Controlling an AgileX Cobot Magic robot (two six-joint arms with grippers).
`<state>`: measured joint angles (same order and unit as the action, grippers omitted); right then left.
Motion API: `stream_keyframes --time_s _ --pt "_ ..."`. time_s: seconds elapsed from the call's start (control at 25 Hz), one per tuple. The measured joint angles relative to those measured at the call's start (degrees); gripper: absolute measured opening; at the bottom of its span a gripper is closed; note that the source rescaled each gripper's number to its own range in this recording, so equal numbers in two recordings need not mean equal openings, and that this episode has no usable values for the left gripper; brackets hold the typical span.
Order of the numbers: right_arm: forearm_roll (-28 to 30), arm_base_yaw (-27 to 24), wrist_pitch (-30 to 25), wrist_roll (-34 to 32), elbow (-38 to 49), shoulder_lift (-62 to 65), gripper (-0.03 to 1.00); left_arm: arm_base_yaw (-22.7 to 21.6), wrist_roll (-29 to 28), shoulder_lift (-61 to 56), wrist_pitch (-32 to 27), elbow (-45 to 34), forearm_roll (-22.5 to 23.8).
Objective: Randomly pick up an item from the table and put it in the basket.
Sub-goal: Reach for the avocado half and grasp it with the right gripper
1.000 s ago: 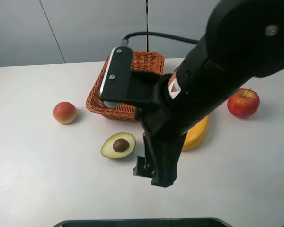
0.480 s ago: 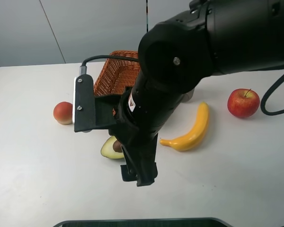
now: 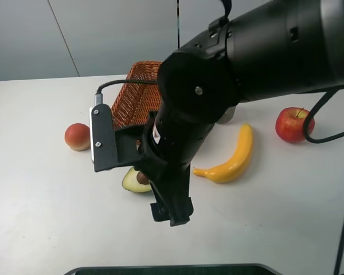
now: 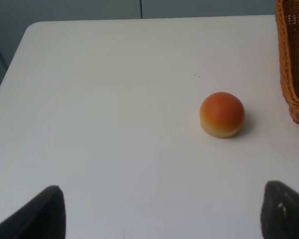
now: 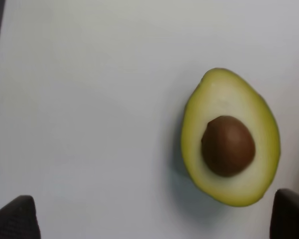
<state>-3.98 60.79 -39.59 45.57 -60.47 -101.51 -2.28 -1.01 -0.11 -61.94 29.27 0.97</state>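
The right jaws are spread wide and empty over the bench. The avocado lies pit-up just ahead of them, nearer one fingertip. The left jaws are also released, with a peach ahead.

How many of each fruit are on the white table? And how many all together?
round orange-red peach: 1
half avocado with dark green skin and a brown pit: 1
curved yellow banana: 1
round red apple: 1
Total: 4 fruits
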Motion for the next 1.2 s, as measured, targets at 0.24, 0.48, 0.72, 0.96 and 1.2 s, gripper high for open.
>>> stream_keyframes --time_s 0.24,0.48,0.72,0.96,1.2 --pt "0.26 0.22 -0.11 4.53 -1.59 -2.9 1.0 0.0 0.0 0.0 0.0 0.0 0.0" --pt "0.35 0.22 -0.59 8.96 -5.22 -6.03 1.0 0.0 0.0 0.0 0.0 0.0 0.0" --pt "1.07 0.22 -1.39 11.58 -9.04 -10.7 1.0 0.0 -0.11 0.0 0.0 0.0 0.0" --pt "4.51 0.25 -1.56 15.9 -10.4 -13.67 1.0 0.0 -0.11 0.0 0.0 0.0 0.0" --pt "6.79 0.45 -1.79 21.37 -12.4 -14.33 1.0 0.0 -0.11 0.0 0.0 0.0 0.0"
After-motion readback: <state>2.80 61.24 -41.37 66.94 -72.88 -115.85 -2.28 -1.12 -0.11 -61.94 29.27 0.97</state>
